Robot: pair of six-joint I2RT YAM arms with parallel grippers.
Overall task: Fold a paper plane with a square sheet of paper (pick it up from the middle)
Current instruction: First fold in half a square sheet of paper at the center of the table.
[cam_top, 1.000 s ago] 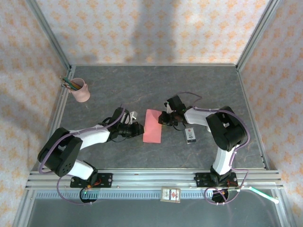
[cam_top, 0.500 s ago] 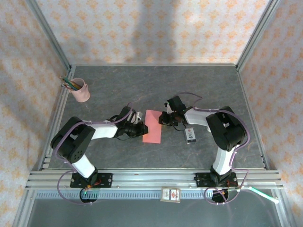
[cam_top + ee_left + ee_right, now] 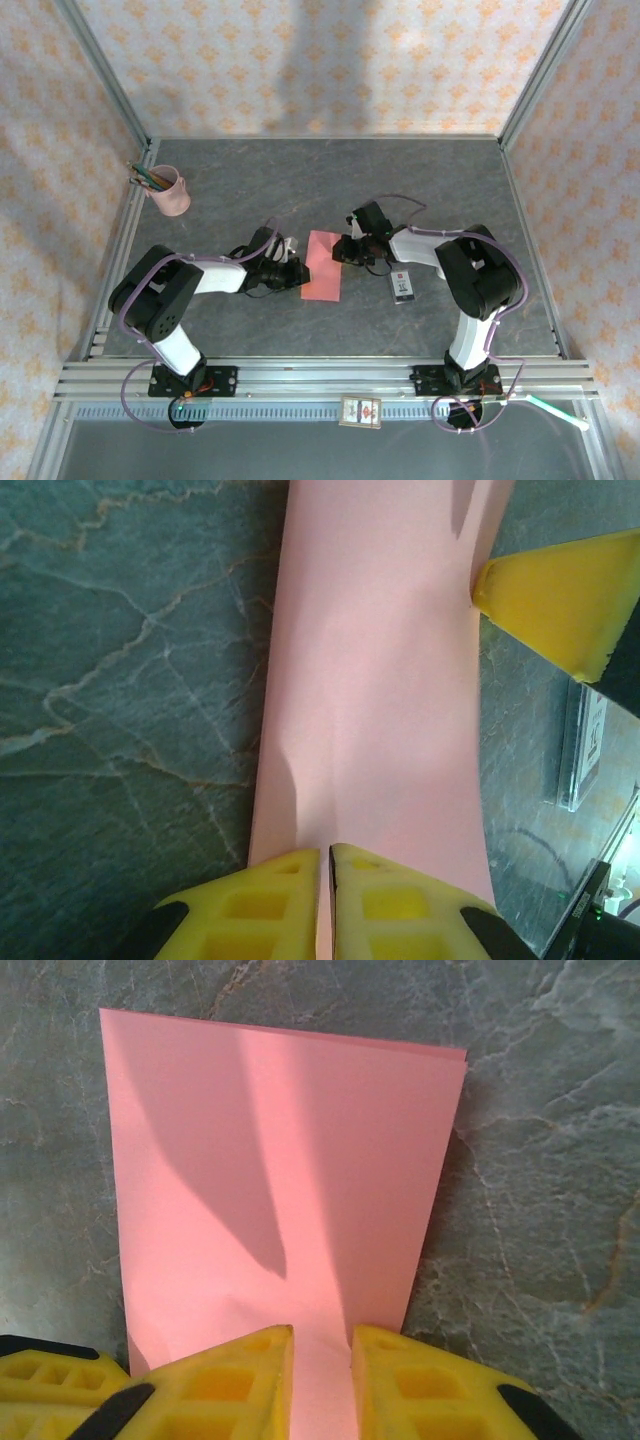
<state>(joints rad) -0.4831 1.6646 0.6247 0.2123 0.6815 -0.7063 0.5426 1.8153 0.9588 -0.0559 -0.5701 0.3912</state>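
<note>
The paper point(image 3: 322, 265) lies on the table point(image 3: 300, 180) between left pincer point(image 3: 298, 272) and right pincer point(image 3: 343, 250), small box point(image 3: 403, 285) further right.

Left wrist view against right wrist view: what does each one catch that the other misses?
Left wrist: the small box beside the pink paper, plus a yellow fingertip of the right gripper at its edge. Right wrist: the paper's far edge with both corners. Shared: the paper on the grey table, each view's own fingers at its near edge.
</note>
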